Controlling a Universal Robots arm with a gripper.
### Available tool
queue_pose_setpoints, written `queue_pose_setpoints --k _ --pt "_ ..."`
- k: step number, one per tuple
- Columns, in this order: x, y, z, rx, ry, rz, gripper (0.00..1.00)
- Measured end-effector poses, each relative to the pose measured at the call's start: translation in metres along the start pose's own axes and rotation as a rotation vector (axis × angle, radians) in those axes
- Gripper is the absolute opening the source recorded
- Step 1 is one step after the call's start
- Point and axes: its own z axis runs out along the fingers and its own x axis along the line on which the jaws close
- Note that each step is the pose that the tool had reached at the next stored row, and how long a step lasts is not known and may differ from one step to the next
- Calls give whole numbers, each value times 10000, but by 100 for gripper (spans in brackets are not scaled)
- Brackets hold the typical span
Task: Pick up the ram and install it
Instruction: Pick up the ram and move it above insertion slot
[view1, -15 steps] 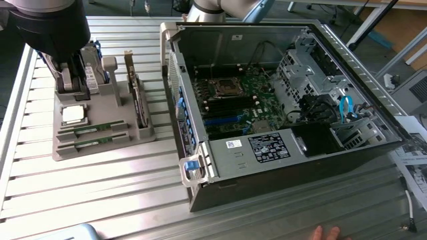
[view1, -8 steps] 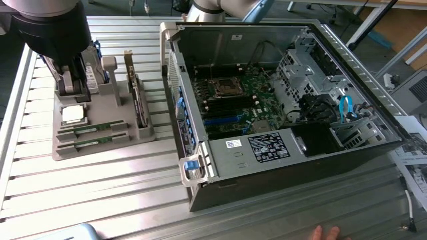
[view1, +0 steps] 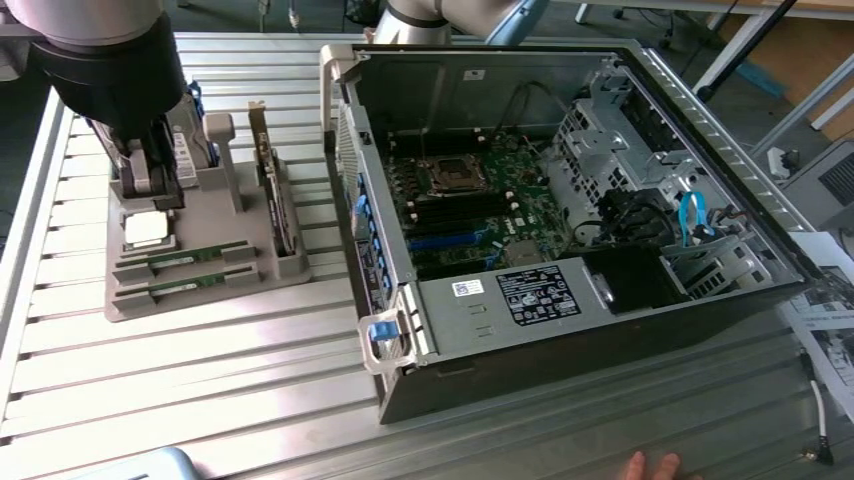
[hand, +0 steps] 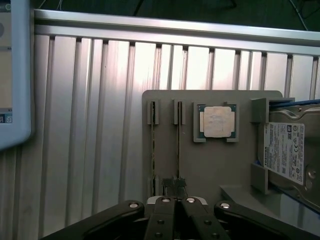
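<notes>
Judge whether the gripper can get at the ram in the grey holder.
Likely yes: the gripper hangs just over one end of a ram stick standing on edge in the holder, top edge uncovered. Only its shut jaws stand in the way.

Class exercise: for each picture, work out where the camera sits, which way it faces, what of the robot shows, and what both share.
Exterior view: sits high, looking down across the ribbed table at the open computer case; the arm hangs over the grey parts holder at the exterior view's left.
Wrist view: rides on the wrist, looking straight down past the shut gripper onto the holder.
Shared: the holder, its two ram sticks and the processor chip.
</notes>
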Motion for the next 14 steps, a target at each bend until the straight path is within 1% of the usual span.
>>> queue_pose_setpoints --k 14 --pt "2 -4 168 -1 1 0 11"
